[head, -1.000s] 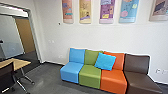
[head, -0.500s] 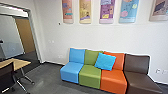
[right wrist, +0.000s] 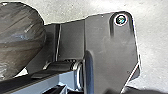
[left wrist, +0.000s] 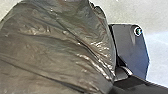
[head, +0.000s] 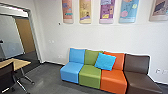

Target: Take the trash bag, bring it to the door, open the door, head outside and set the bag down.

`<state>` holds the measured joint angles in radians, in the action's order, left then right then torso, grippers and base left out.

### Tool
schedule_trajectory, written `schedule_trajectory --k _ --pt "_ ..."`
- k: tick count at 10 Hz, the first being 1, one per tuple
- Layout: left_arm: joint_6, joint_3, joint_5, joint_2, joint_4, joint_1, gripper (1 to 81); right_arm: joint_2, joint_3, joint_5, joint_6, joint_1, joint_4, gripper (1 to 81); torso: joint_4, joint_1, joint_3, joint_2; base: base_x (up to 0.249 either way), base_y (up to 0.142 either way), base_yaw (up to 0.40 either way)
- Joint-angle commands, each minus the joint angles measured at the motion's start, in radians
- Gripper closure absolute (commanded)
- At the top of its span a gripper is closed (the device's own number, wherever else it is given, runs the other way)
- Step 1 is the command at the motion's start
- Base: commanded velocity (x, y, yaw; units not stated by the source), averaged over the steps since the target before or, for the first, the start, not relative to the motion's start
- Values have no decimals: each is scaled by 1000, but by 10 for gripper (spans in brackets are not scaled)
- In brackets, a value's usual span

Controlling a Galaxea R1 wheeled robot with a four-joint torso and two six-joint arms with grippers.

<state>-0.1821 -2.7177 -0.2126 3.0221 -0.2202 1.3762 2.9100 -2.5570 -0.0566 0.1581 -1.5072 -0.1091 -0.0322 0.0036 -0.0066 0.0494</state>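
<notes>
"Where's the trash bag?"

"Both wrist views show it: a large, glossy, grey-brown plastic bag (left wrist: pixel 57 50), bulging and creased, beside the robot's own dark plate (left wrist: pixel 130 47) as those cameras see it. I can't tell whether the two touch."

"And the hands?"

"I can't tell whether the left gripper or the right gripper is apart, together or clamped on the bag."

"What does the head view give?"

"The room. A row of armless padded seats (head: pixel 113 78), blue, green, orange and dark brown, runs from the lower middle to the lower right. A bright blue square cushion (head: pixel 105 61) leans, tilted, across the green and orange backs."

"Anything around them?"

"Colourful posters (head: pixel 107 10) along the top on a white wall (head: pixel 82 35); a framed glass panel (head: pixel 10 35) at the left; a light wood table (head: pixel 20 63) and a dark chair (head: pixel 7 77), lower left."
</notes>
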Motion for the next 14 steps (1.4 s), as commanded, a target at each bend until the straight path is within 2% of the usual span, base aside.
schedule_trajectory --k 1,14 --pt "-5 1 -64 -2 -1 -75 811 -4 2 -52 -2 55 -4 10 0 0 0 0 0 0 -136" --pt "-5 2 -64 5 -1 -75 811 4 -1 -52 -2 57 -6 10 0 0 0 0 0 0 -267"
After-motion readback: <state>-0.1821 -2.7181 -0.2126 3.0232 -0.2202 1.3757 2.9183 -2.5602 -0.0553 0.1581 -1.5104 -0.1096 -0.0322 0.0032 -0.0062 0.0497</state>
